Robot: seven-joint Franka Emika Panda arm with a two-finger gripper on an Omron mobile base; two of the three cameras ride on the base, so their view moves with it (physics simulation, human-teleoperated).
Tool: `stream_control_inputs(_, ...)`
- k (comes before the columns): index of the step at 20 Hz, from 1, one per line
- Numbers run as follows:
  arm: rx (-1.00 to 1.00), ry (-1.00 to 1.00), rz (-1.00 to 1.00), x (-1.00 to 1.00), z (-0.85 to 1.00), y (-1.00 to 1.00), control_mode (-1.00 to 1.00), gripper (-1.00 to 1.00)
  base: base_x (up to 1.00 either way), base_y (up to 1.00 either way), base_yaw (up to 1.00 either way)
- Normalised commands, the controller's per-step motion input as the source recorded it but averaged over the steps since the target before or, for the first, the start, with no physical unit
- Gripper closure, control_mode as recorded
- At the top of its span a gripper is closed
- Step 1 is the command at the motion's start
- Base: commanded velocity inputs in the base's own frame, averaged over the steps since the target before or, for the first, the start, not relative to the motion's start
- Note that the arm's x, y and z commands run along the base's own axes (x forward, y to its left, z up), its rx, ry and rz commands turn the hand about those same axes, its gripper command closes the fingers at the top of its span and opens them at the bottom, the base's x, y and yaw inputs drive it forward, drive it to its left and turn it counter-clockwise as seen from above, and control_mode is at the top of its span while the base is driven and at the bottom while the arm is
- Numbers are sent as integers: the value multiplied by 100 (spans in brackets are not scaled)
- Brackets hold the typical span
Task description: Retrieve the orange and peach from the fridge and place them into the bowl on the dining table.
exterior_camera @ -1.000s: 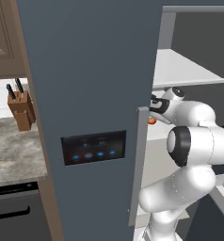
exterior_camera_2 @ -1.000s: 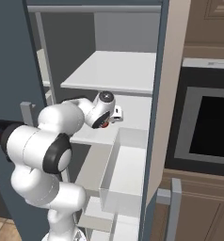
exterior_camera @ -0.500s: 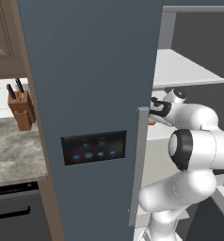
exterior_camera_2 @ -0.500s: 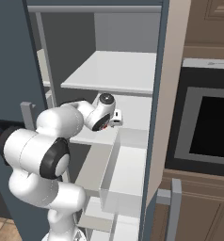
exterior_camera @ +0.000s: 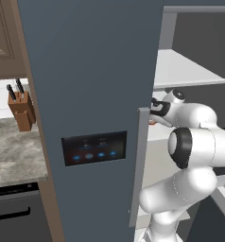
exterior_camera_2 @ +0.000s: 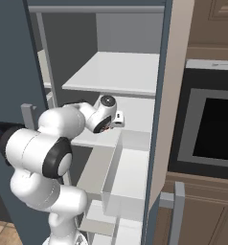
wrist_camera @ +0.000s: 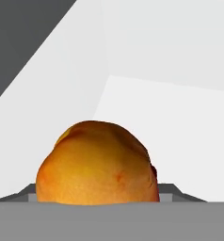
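Fridge [exterior_camera_2: 20,62]: tall, slate-blue, its door open. The interior shows pale grey shelves [exterior_camera_2: 117,74] and a pale drawer [exterior_camera_2: 127,179] below and just right of the claw [exterior_camera_2: 106,128]. On the outer face of the closed door sits a dark panel [exterior_camera: 94,148] with blue lights, beside a long grey vertical handle [exterior_camera: 138,166].

Fruit [wrist_camera: 97,170]: round, orange with yellow patches and a reddish flush at one side; orange or peach cannot be told. It rests on a shelf, upright, between the claw's two fingers. A white side wall stands beyond it.
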Motion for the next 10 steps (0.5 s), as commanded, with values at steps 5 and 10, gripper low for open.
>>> stream_control_inputs(5,0,0,0,3,-5,0,-100,100,0,0,0)
stream_control_inputs(10,0,-11,0,-57,21,-2,-100,100,0,0,0)
